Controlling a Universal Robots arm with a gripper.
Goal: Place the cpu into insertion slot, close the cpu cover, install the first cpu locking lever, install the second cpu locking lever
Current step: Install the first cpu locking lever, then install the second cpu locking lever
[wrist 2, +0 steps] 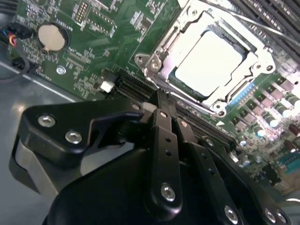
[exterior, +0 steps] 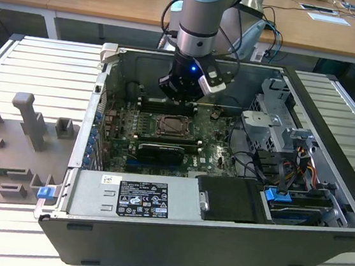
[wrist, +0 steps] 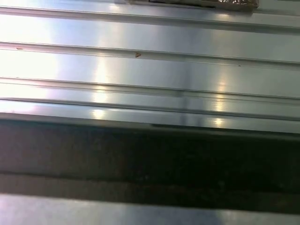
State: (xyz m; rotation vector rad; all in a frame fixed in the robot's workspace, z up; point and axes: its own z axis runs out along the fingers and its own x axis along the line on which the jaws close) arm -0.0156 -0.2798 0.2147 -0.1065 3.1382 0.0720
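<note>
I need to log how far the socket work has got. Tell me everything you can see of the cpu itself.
The cpu is a small flat square chip with a pale, dull metal top that glares under the light in the second wrist view. It lies flat in the insertion slot on the green board, and the cpu cover, a silvery frame, lies down around its edges so the top shows through the cut-out. The claw sits beside the socket, not touching the chip.
</note>
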